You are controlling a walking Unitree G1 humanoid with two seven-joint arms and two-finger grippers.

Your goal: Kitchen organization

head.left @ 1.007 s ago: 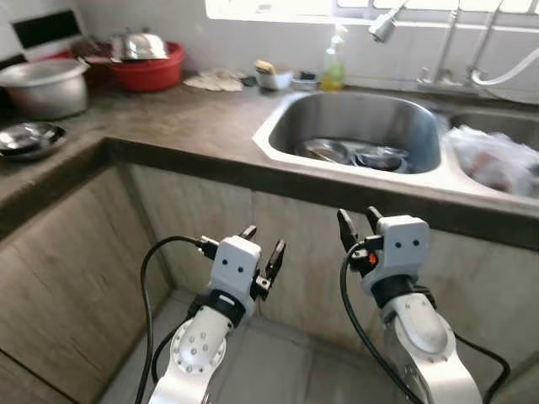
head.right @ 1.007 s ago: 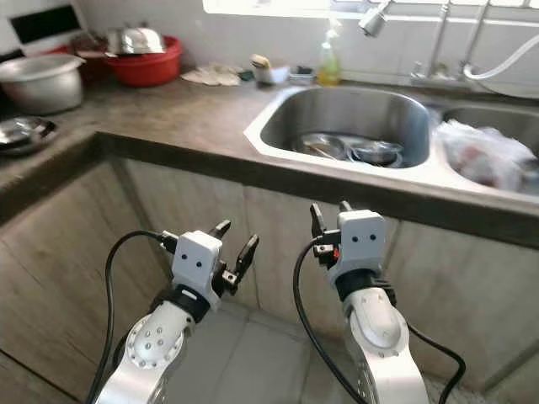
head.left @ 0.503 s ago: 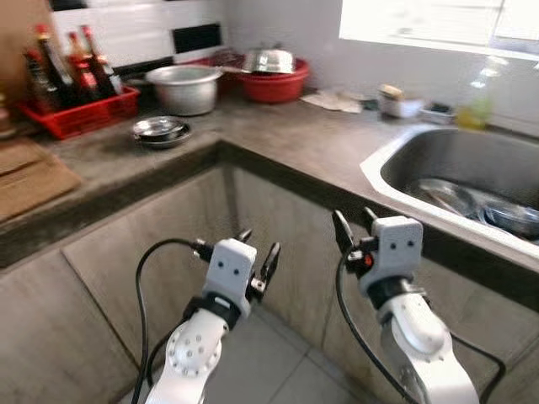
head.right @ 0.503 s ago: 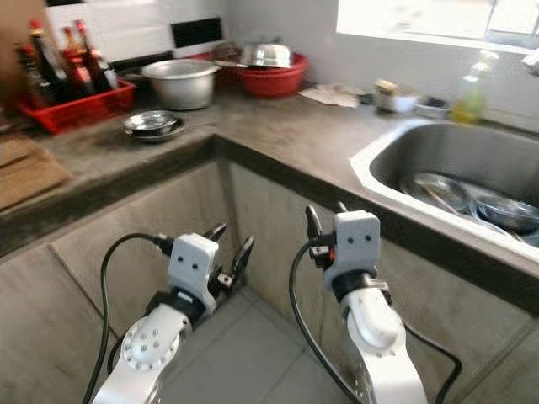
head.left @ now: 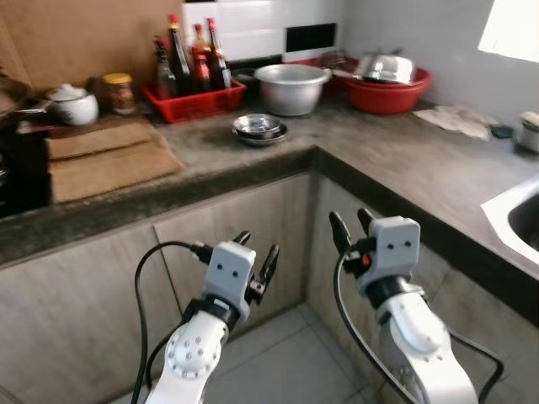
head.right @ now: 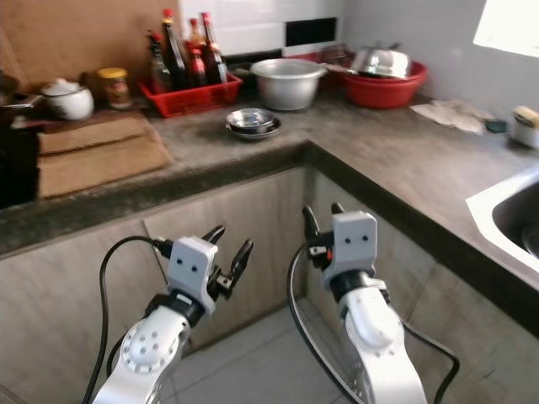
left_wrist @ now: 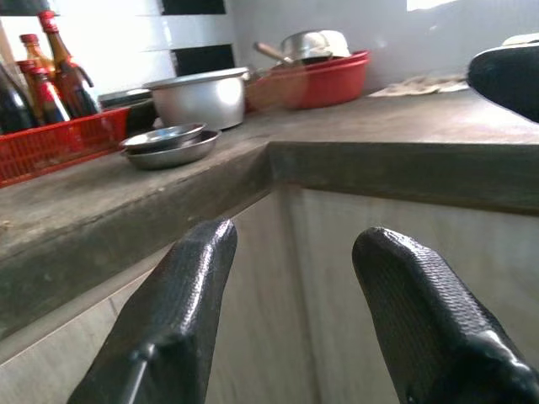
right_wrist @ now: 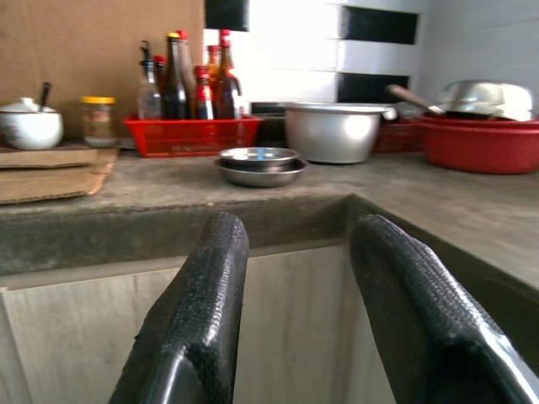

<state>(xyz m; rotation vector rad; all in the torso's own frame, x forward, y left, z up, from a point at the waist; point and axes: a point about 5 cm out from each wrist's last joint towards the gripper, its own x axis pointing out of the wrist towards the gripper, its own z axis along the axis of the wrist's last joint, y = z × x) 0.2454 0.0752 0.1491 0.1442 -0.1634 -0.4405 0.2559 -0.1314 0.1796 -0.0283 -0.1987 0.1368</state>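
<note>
Both arms are held low in front of the cupboards under the corner counter [head.left: 396, 168]. The left gripper [head.left: 257, 257] has its fingers spread apart and holds nothing. The right gripper [head.left: 352, 229] is spread apart too, with nothing in it. Up past the right gripper, on the counter, sit stacked small steel bowls [head.left: 259, 129]. Behind them stand a big silver pot [head.left: 291, 87], a red tray of bottles [head.left: 192, 99] and a red basin [head.left: 389, 89].

No words or numbers could be read anywhere; the labels on the bottles [head.left: 192, 61] and the jar [head.left: 119, 91] were too small
</note>
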